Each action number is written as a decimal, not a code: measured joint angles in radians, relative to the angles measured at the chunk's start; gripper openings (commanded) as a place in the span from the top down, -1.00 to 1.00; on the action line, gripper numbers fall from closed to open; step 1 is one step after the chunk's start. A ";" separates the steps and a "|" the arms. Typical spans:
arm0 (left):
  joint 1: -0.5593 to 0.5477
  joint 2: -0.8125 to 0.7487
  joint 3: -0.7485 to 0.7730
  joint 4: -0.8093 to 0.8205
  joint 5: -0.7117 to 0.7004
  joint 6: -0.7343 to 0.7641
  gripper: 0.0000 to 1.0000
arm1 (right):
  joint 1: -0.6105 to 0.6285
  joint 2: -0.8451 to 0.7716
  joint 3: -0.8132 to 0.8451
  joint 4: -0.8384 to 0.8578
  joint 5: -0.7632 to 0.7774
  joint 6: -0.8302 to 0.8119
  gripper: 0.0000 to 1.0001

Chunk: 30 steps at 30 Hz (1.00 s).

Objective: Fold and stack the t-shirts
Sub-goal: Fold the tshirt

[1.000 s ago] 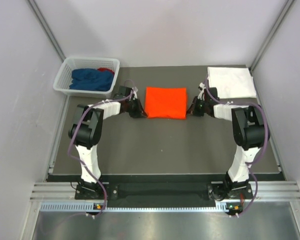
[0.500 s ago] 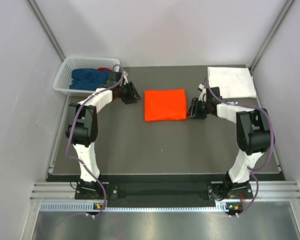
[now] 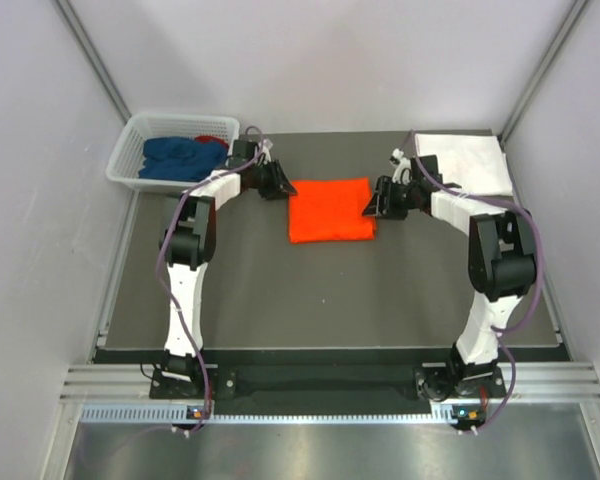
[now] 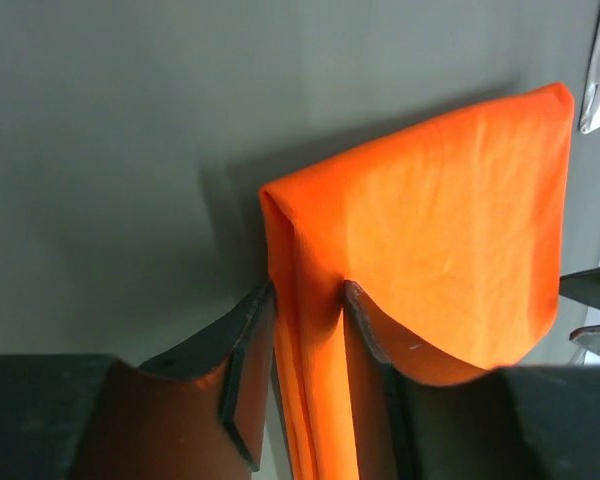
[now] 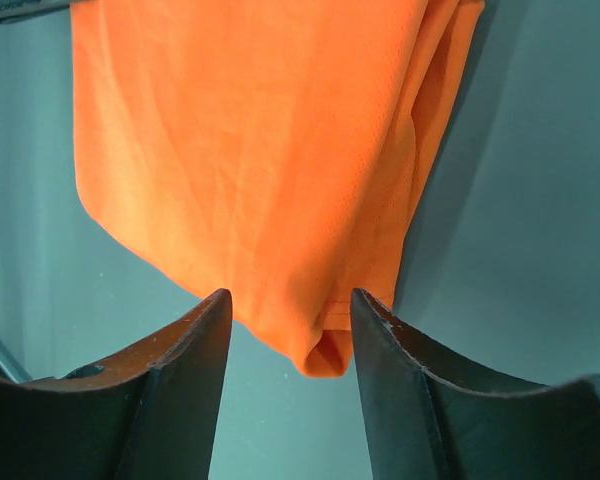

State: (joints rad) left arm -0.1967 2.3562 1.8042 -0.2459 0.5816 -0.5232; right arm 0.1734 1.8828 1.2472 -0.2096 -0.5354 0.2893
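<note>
Orange t-shirt (image 3: 329, 209) is lying folded into a rough rectangle on the far-centre part of the dark table (image 3: 280, 290), between the two grippers.

Left gripper (image 4: 306, 290) is closing around the shirt's far-left corner. In the left wrist view, the folded edge is running straight down between the fingers (image 4: 248, 322) and both are still standing apart, not yet clamped on the cloth. That corner is standing up in a ridge and casting a shadow on the mat beside it.

Right gripper (image 5: 290, 295) is sitting at the shirt's right edge. Its jaws are standing well apart and straddling a rounded corner of the fabric, which is dipping into the gap. That is a wider gap than the cloth needs, so it is not reading as a clamp. The stacked fold layers are showing along the shirt's edge at the right of that view.

Both arms are reaching out long and low from their bases at the near edge, angling in toward the shirt.

White t-shirt (image 3: 465, 163) is lying folded flat in the far-right corner, just behind the right arm's wrist.

White slatted basket (image 3: 123, 160) is sitting in the far-left corner, holding a crumpled blue garment (image 3: 180, 157) with a bit of red garment (image 3: 213, 141) behind it.
</note>
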 measured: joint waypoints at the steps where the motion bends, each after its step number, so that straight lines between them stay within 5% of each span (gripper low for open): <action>1: 0.000 0.008 0.006 0.003 0.007 0.000 0.49 | 0.000 0.006 0.000 0.000 -0.003 0.003 -0.04; 5: 0.000 0.027 0.018 0.018 0.025 -0.016 0.98 | 0.000 0.028 -0.001 0.008 0.000 0.006 0.50; 6: 0.000 0.027 0.020 0.017 0.025 -0.018 1.00 | 0.000 0.037 -0.004 0.013 0.006 0.008 0.72; 10: 0.000 0.027 0.039 0.017 0.017 -0.026 1.00 | 0.000 0.053 -0.050 0.047 0.033 0.016 0.86; 14: -0.002 0.031 0.046 0.017 0.013 -0.029 0.49 | 0.000 0.074 -0.065 0.063 0.037 0.021 0.80; 16: -0.002 0.031 0.047 0.012 0.012 -0.031 0.23 | 0.000 0.072 -0.064 0.064 0.037 0.024 0.50; 22: 0.002 0.009 0.076 -0.052 -0.019 -0.017 0.16 | -0.006 0.026 -0.037 -0.039 0.038 0.025 0.25; 25: 0.001 -0.046 0.077 -0.100 -0.048 0.003 0.16 | -0.010 -0.006 -0.015 -0.063 -0.008 0.036 0.47; 26: -0.001 -0.073 0.077 -0.114 -0.058 0.010 0.17 | -0.010 -0.016 -0.008 -0.063 -0.027 0.045 0.82; 27: -0.003 -0.096 0.077 -0.124 -0.063 0.016 0.17 | -0.010 -0.023 0.001 -0.059 -0.052 0.051 0.95; 30: -0.021 -0.178 0.047 -0.112 -0.047 0.018 0.19 | 0.005 -0.023 0.047 -0.031 -0.140 0.103 1.00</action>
State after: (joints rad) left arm -0.2176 2.1784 1.8515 -0.3580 0.5350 -0.5056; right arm 0.1783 1.8603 1.2942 -0.2401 -0.6758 0.3920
